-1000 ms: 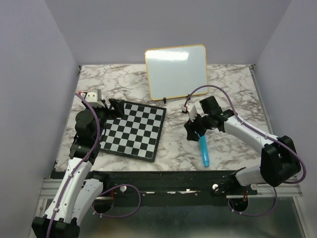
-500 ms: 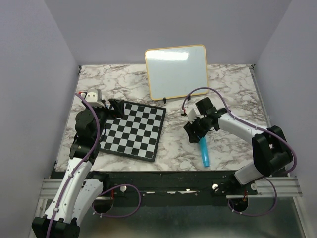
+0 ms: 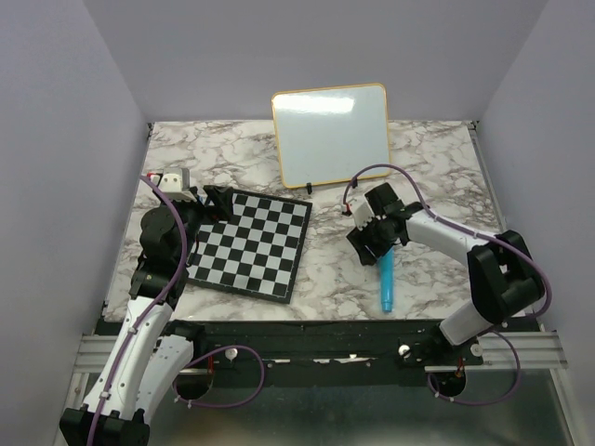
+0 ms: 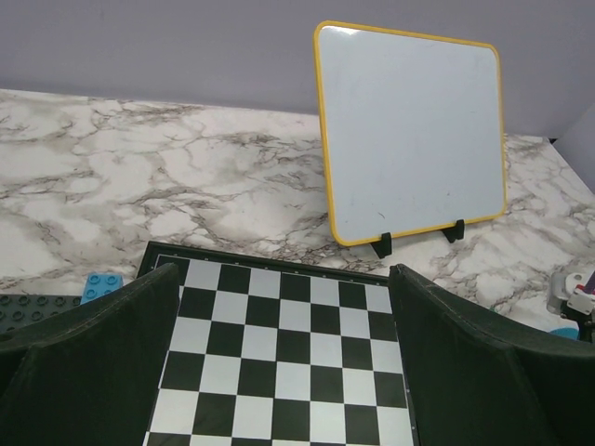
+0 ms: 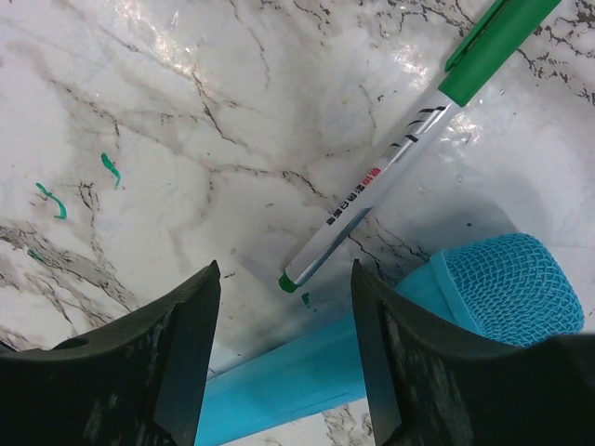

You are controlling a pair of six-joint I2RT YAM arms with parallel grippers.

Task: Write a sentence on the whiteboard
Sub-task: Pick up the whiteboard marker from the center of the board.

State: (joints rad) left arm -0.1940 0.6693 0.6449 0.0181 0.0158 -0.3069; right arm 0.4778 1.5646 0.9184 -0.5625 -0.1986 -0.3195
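1. The right gripper [image 3: 374, 236] has sunk lower, its elbow swung inward. Its jaws are spread around the green marker [image 5: 390, 177], which lies between the table's [image 3: 437, 158] middle and right edge.
2. The step in hand is likely picking up the marker. Next, the jaws must close squarely on its barrel.
3. The whiteboard [image 3: 330, 135] stands blank at the far edge, and the left gripper [image 4: 284, 279] hangs open-jawed.

Yellow-framed white whiteboard [image 3: 330, 135], black-and-white checkered board [image 3: 251, 243], grey-veined marble table [image 3: 232, 158], green-capped white marker [image 5: 372, 181], turquoise microphone [image 5: 507, 283].

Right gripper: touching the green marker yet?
Apart. Right wrist view: green marker lies between the open right gripper fingers, marble visible on both sides.
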